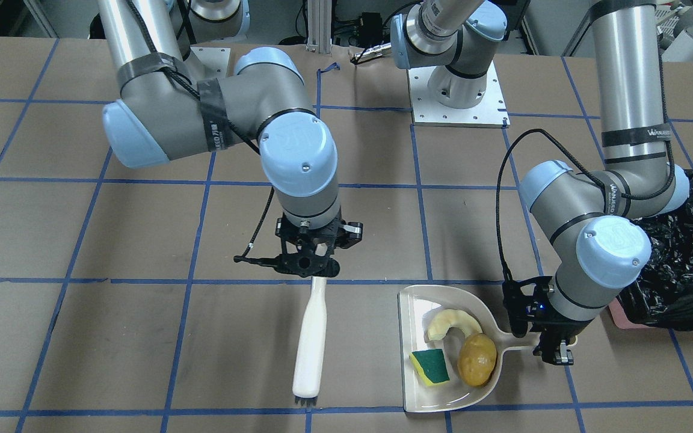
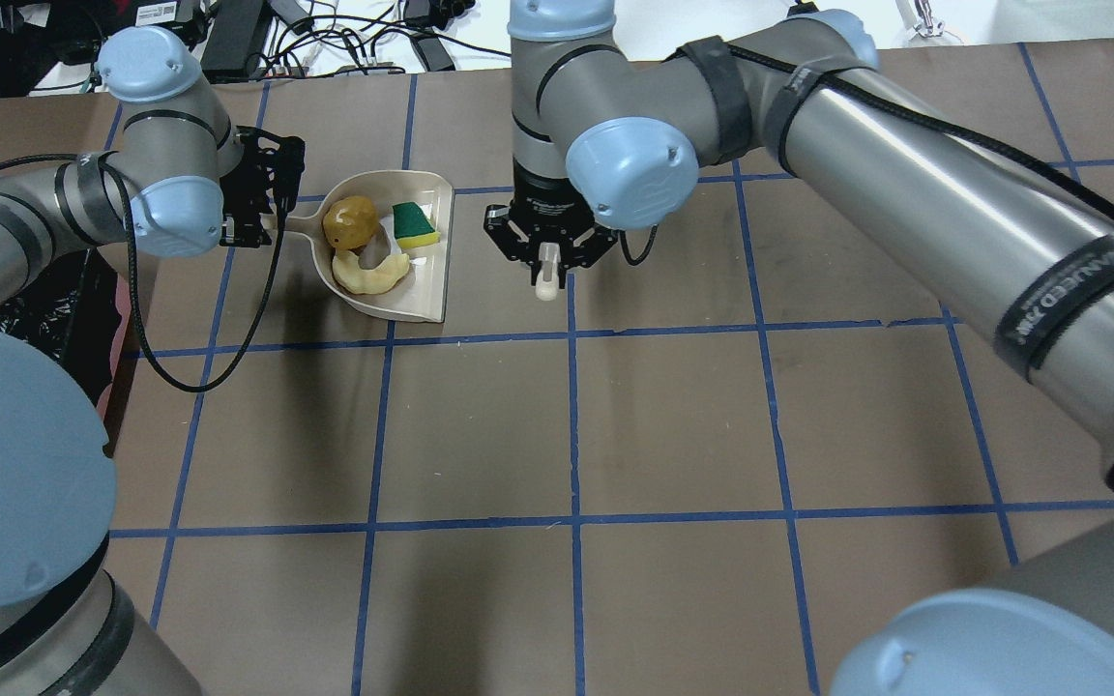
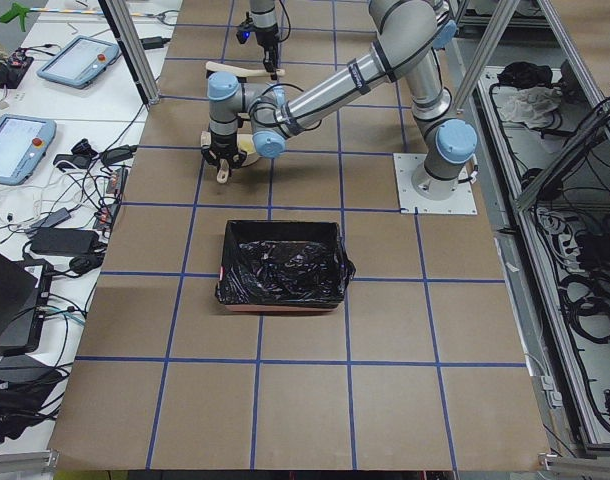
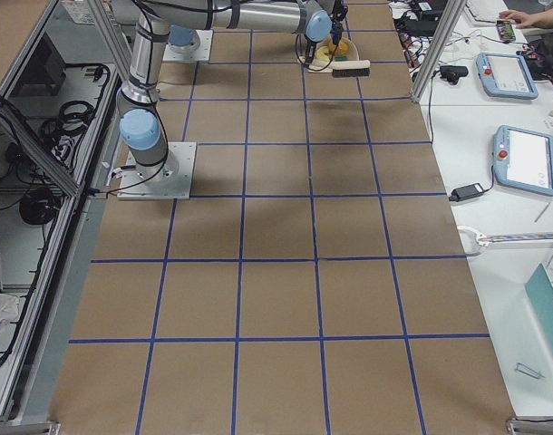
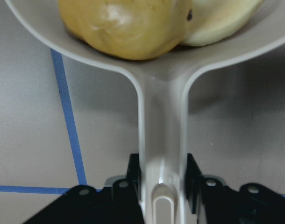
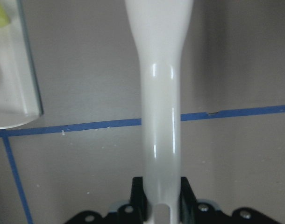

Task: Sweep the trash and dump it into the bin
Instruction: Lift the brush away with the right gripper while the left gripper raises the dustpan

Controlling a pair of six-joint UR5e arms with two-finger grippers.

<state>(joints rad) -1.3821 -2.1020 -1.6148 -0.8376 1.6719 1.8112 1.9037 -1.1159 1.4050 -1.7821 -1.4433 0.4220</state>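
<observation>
The left gripper (image 1: 550, 349), clamping the dustpan (image 1: 437, 394) handle, is likely needing a level carry to the bin (image 1: 683, 270) beside the dustpan; the right gripper (image 1: 316, 267) is clasping the brush (image 1: 310, 343).

The left arm (image 1: 629, 72) and right arm (image 1: 136, 42) are silver tubes with grey joints capped in pale blue. Black tape (image 1: 210, 120) wraps the right one — a black cable (image 1: 501, 198) loops off the left. Its white band lettering (image 1: 659, 132) is perhaps a brand name. The left claw (image 1: 548, 346) and right claw (image 1: 317, 270) are black.

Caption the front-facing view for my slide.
Left gripper holds the dustpan with the trash aboard; right gripper holds the brush alongside.
</observation>
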